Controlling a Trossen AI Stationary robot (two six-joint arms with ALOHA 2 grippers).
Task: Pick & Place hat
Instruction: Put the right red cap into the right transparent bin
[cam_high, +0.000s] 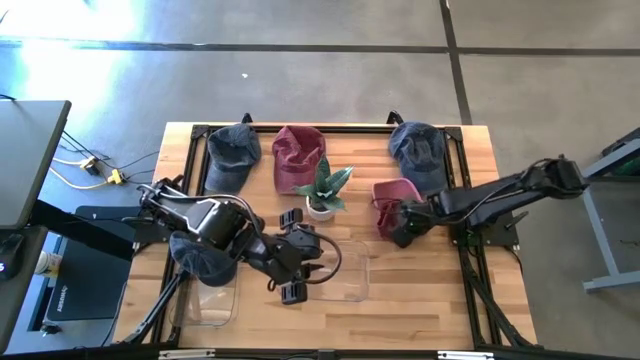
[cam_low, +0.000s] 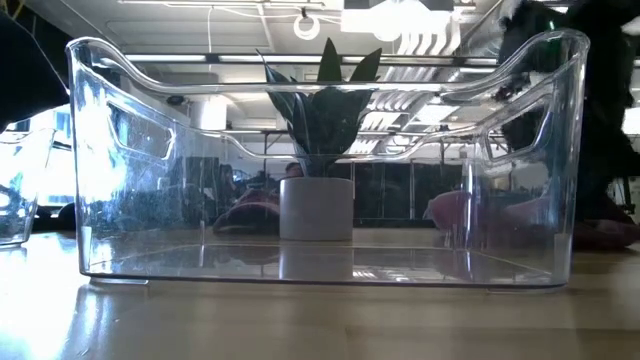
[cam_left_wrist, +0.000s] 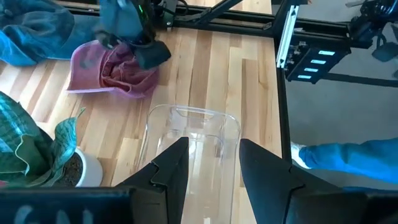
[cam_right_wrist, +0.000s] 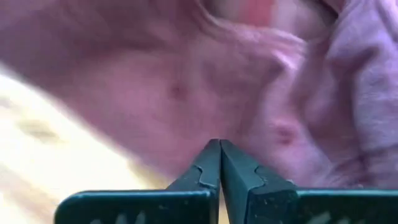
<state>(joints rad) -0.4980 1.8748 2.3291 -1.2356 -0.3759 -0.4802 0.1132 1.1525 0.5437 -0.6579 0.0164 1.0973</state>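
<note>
Surface (cam_high: 420, 310) holds several hats; your target, the pink hat (cam_high: 393, 205), lies right of the plant (cam_high: 322, 190). Clear bin (cam_high: 340, 275) waits at centre. Right gripper (cam_high: 403, 227) is at the hat, fingers closed tip to tip, seemingly pinching no fabric. Left gripper (cam_left_wrist: 210, 165) hovers spread over the bin. Reopen before grasping.

High view looks straight down on the whole table (cam_high: 420, 310). Low view sits at tabletop level, close behind the clear bin (cam_low: 320, 255), facing the plant (cam_low: 318, 150). Left wrist view looks across that bin (cam_left_wrist: 193, 134). Right wrist view presses against pink hat (cam_right_wrist: 186, 87).
</note>
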